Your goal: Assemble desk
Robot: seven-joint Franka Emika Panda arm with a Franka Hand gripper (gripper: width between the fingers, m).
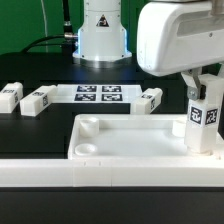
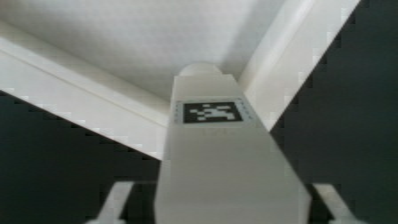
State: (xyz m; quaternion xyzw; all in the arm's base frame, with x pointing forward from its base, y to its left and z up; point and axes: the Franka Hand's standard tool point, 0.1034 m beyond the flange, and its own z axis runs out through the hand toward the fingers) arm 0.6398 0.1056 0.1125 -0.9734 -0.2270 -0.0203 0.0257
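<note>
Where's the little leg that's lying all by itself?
In the exterior view, the lone leg lies on the dark table, just to the exterior view's right of the marker board, beyond the far rim of the desk panel.

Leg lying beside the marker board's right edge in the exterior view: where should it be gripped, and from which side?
Probably that leg across its two long side faces near the middle, descending from above: it lies flat on the table with both faces exposed.

Tagged leg (image 1: 204, 118) stands upright at flat white panel (image 1: 130, 148) corner
</note>
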